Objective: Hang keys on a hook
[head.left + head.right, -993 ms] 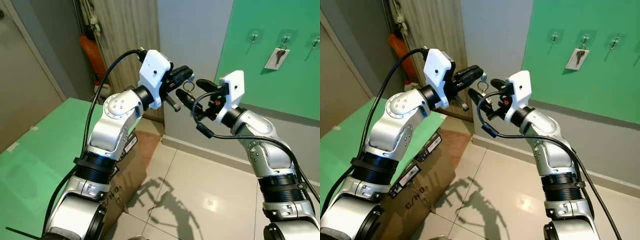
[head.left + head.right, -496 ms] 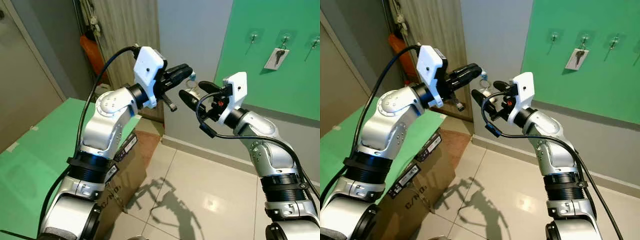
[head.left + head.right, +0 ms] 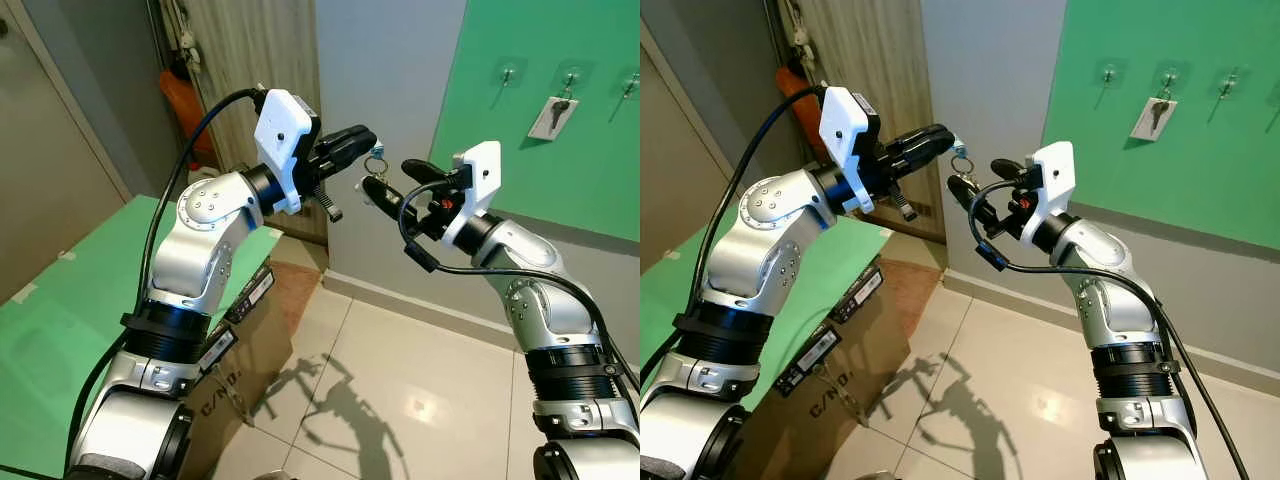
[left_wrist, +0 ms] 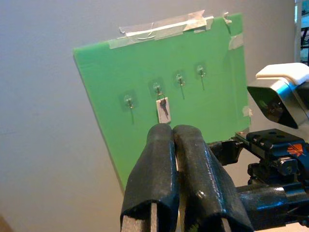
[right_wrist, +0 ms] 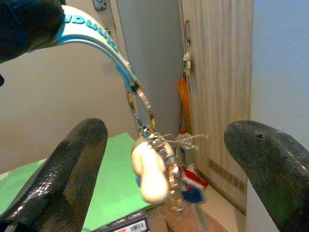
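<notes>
Between the two raised arms, at chest height, the keys are held up by the left gripper, whose fingers are pressed together on a white-and-blue strap. From the strap hangs a metal ring, w/ the key bunch and a pale fob dangling below it. The right gripper is pointed at the left one, fingers spread wide apart, one on each side of the hanging bunch (no contact w/ the keys can be made out). In the head views the ring is seen just beside the right gripper's finger tips.

On the wall to the robot's right, a green board is fixed w/ tape at its top edge. A row of small hooks is stuck on it; a key w/ a white tag is hung on one of them. Keys and board are well apart.

Below the left arm, a green worktop and a cardboard box are seen, the box standing on a pale tiled floor. Behind, a wood-grain door and an orange item are seen in the corner.
</notes>
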Robot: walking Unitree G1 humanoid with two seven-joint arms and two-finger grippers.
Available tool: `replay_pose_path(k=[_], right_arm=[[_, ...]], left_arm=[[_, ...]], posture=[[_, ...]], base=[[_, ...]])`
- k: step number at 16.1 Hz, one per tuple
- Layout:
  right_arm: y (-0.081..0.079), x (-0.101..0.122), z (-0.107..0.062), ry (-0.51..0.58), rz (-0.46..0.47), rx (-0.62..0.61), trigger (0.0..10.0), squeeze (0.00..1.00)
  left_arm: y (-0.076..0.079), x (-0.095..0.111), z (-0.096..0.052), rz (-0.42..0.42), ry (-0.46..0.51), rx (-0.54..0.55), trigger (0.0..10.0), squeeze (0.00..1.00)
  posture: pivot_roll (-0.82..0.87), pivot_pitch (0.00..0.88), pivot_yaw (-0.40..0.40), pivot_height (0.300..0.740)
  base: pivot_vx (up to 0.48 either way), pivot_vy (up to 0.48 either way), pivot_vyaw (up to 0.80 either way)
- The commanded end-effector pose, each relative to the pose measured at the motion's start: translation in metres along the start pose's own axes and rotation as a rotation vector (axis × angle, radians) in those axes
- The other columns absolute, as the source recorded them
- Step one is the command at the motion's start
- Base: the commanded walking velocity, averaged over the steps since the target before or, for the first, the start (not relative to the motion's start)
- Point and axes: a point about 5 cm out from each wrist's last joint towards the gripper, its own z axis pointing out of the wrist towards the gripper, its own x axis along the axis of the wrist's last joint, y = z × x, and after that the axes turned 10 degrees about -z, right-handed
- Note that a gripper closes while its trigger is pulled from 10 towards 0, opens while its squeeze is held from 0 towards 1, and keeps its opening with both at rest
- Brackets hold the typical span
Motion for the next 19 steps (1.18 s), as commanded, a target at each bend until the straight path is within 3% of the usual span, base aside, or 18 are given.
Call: replay_pose_path(k=[1, 5, 6, 7, 8, 19], right_arm=[[0.0004, 0.0074, 0.005, 0.025, 0.006, 0.015, 10.0, 0.0], [0.0001, 0.0083, 0.0066, 0.033, 0.016, 0.017, 10.0, 0.0], [-0.0008, 0.0105, 0.0078, 0.045, 0.029, 0.018, 4.0, 0.0], [-0.0015, 0.0115, 0.0084, 0.047, 0.03, 0.021, 0.7, 0.0], [-0.0025, 0.012, 0.0085, 0.049, 0.03, 0.026, 0.0, 0.0], [-0.0024, 0.0078, 0.0061, 0.033, 0.04, 0.023, 0.0, 0.0]], left_arm=[[-0.0031, 0.0059, -0.0025, 0.012, 0.017, -0.006, 0.0, 0.0], [0.0006, 0.0066, -0.0023, 0.006, 0.025, -0.034, 0.0, 0.0], [0.0008, 0.0067, -0.0025, 0.003, 0.026, -0.035, 0.0, 0.0], [0.0008, 0.0067, -0.0026, 0.002, 0.026, -0.036, 0.0, 0.0], [0.0014, 0.0068, -0.0028, 0.0, 0.026, -0.04, 0.0, 0.0], [-0.0004, 0.0049, -0.0048, -0.007, 0.016, -0.04, 0.0, 0.0]], posture=[[-0.05, 0.0, 0.092, 0.74], [-0.05, 0.0, 0.089, 0.74], [-0.05, 0.0, 0.089, 0.74], [-0.05, 0.0, 0.089, 0.74], [-0.05, 0.0, 0.088, 0.74], [-0.05, 0.0, 0.086, 0.74]], base=[[0.0, 0.0, 0.0], [0.0, 0.0, 0.0], [0.0, 0.0, 0.0], [0.0, 0.0, 0.0], [0.0, 0.0, 0.0], [0.0, 0.0, 0.0]])
